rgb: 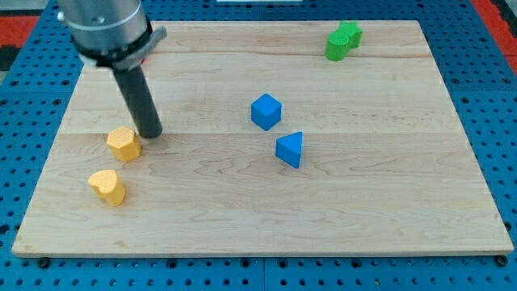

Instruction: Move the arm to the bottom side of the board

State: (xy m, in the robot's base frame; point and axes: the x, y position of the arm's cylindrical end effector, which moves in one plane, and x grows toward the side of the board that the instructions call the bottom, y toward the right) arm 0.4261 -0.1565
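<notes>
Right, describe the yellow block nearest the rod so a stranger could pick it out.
Start at the wooden board and go to its left side, where two yellow blocks sit. Take the upper yellow block, roughly hexagonal, right beside my tip; the lower yellow block lies apart, nearer the view's bottom.

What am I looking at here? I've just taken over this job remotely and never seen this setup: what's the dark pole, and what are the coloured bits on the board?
There is one camera view, looking down at an angle onto a pale wooden board lying on a blue perforated table. The dark pole is a robot arm's straight rod. It has no gripper and holds nothing; it only pushes things. Its lower end, my tip, rests on the board at the view's left, just to the upper right of a yellow block. A second yellow block lies below that one. Near the middle are a blue cube and a blue wedge-like block. A green block sits at the view's top right.
</notes>
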